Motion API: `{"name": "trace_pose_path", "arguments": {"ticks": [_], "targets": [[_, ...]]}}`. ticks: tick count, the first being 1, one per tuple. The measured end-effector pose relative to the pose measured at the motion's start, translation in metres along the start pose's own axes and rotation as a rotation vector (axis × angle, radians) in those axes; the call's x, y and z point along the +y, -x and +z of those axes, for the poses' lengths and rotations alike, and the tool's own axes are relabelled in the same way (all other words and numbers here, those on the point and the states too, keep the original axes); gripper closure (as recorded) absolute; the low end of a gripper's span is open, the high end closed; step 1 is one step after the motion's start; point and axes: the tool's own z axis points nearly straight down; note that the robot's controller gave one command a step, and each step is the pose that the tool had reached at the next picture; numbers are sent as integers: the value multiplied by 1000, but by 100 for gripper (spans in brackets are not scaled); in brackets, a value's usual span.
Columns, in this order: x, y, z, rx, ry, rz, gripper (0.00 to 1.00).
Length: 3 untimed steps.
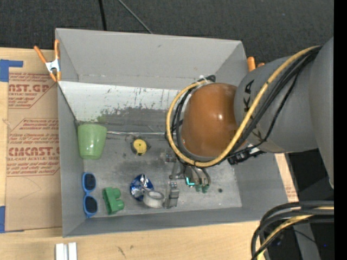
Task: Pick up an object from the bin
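Observation:
My gripper (187,193) hangs low over the bin's front middle, below the orange wrist cover. It stands open, and bare bin floor shows between its fingers. Its left fingertip (172,195) is right beside a whitish tape roll (154,199); I cannot tell whether they touch. A crumpled blue and white wrapper (140,186) lies against the roll's left side. A small yellow round piece (140,145) sits farther back, left of the gripper.
A pale green cup (91,140) lies on its side at the left wall. Blue sunglasses (89,193) and a green block (113,200) lie in the front left corner. The arm and its cables cover the bin's right part.

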Motion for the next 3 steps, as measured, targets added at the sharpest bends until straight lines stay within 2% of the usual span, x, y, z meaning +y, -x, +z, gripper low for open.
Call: {"name": "trace_pose_path", "arguments": {"ticks": [1, 2, 3], "targets": [[41, 12, 92, -2, 1, 175, 0], [40, 14, 89, -5, 2, 176, 100], [32, 42, -102, -18, 4, 126, 100]]}}
